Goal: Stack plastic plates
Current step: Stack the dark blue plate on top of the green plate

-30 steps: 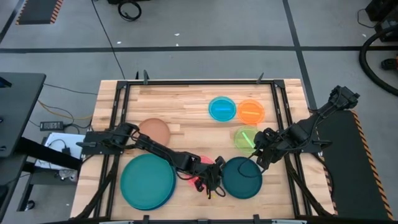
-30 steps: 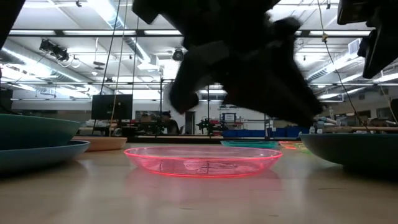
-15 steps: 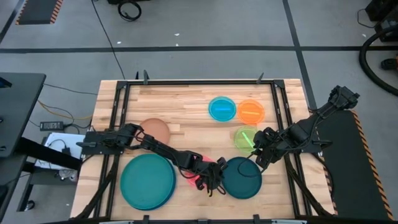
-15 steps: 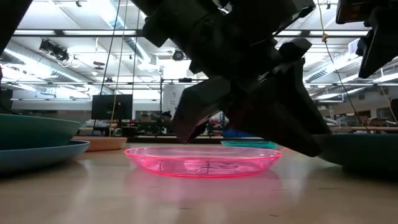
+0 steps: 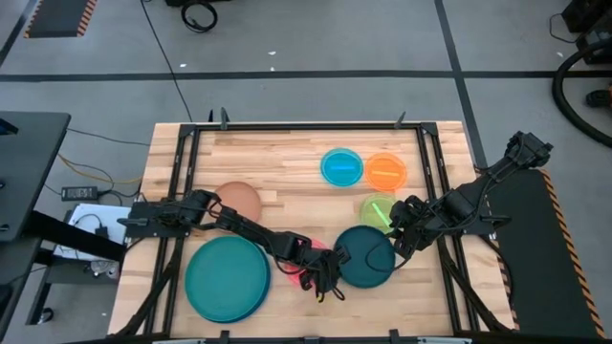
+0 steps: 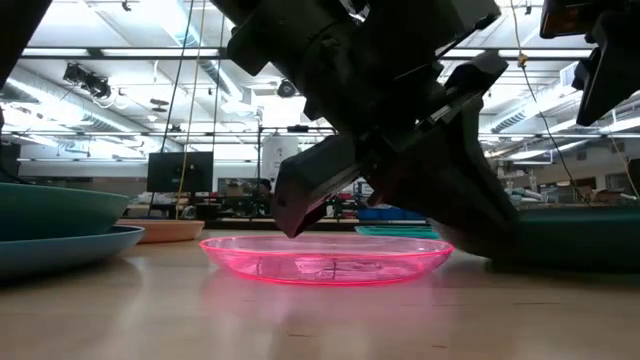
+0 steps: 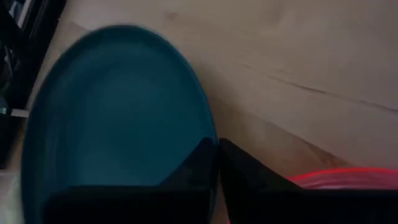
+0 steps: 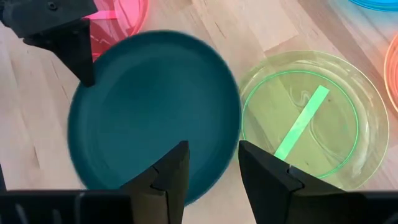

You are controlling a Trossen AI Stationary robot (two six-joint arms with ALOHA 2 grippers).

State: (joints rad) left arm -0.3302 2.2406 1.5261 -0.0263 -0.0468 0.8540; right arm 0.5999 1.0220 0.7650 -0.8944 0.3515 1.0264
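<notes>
Gripping dark teal plate point(image 5: 367, 258): L gripper point(image 5: 328, 275); R gripper point(image 5: 400, 232) open nearby

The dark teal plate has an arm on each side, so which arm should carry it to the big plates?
Probably the left. The left gripper already sits at the dark teal plate rim, nearest the big teal plate. The right gripper is open on the plate's far side, farther from that stack.
</notes>
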